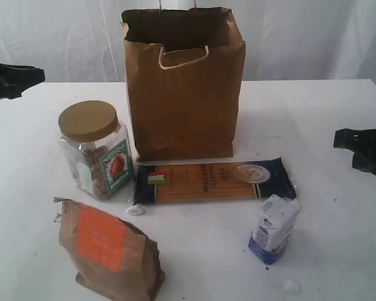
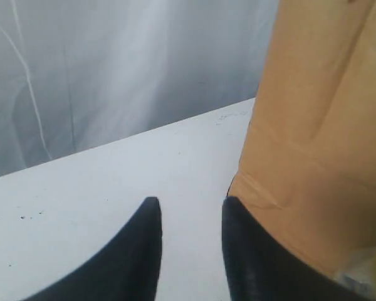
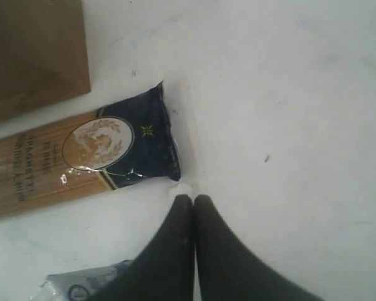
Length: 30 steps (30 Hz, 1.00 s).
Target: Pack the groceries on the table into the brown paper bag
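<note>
One brown paper bag (image 1: 185,100) stands upright and open-topped at the back of the white table (image 1: 326,251). Four groceries lie outside it. One gold-lidded jar (image 1: 95,150) stands just beside the bag's front left corner. One dark spaghetti packet (image 1: 213,180) lies flat just in front of the bag. One brown pouch (image 1: 106,251) with an orange label stands further in front of the bag, to the left. One small white-blue carton (image 1: 274,229) stands further in front, to the right.

There are two grippers. The left gripper (image 2: 191,200), left of the bag, has its fingers spread with nothing between them. The right gripper (image 3: 192,198), right of the bag, has its fingers pressed together, empty.
</note>
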Each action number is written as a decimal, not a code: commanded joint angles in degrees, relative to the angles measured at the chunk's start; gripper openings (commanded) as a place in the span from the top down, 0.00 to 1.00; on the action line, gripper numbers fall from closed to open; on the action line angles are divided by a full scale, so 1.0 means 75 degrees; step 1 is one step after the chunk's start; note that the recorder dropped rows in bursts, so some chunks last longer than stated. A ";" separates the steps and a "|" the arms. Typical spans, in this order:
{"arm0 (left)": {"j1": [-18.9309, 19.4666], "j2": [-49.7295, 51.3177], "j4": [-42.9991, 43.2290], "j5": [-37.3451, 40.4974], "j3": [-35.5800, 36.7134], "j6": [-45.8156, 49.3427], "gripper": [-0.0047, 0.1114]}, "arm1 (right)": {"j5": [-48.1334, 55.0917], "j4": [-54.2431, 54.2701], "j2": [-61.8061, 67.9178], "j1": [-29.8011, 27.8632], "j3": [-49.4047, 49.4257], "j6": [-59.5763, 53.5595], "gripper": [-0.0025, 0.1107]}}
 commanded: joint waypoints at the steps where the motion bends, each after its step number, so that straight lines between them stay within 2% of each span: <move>1: -0.0270 0.0911 -0.0216 0.0066 -0.0763 0.1177 0.78 | 0.0213 0.0599 -0.0010 -0.0046 0.0030 -0.0092 0.98; 4: -0.0434 0.1372 -0.0216 0.0130 -0.1220 0.1177 0.96 | 0.0293 0.0782 -0.0010 -0.0046 0.0030 -0.0092 0.98; 6: -0.0502 0.1583 -0.0216 0.0374 -0.1324 0.1144 0.96 | 0.0376 0.0817 -0.0010 -0.0046 0.0030 -0.0092 0.98; 8: -0.0520 0.1725 -0.0136 0.1130 -0.1324 0.1144 0.96 | 0.0512 0.0832 -0.0010 -0.0046 0.0030 -0.0092 0.98; 11: -0.0520 0.1710 0.1378 0.2180 -0.1324 0.1073 0.96 | 0.0649 0.0832 -0.0010 -0.0046 0.0030 -0.0127 0.98; 13: -0.0520 0.1679 0.2428 0.2614 -0.1324 0.0505 0.96 | 0.0688 0.0832 -0.0010 -0.0046 0.0030 -0.0253 0.98; 17: -0.0520 0.1591 0.4196 0.2746 -0.1324 -0.1118 0.96 | 0.0636 0.0832 -0.0010 -0.0046 0.0030 -0.0298 0.98; 21: -0.0520 0.1453 0.5394 0.3266 -0.1324 -0.2025 0.96 | 0.0460 0.0832 -0.0010 -0.0046 0.0030 -0.0298 0.98; 27: -0.0532 0.1271 0.5469 0.3266 -0.1213 -0.2315 0.96 | 0.0396 0.0832 -0.0010 -0.0046 0.0030 -0.0298 0.98; 30: -0.0324 0.0913 0.5750 0.3266 -0.1213 -0.2110 0.96 | 0.0513 0.0832 -0.0010 -0.0046 0.0030 -0.0298 0.98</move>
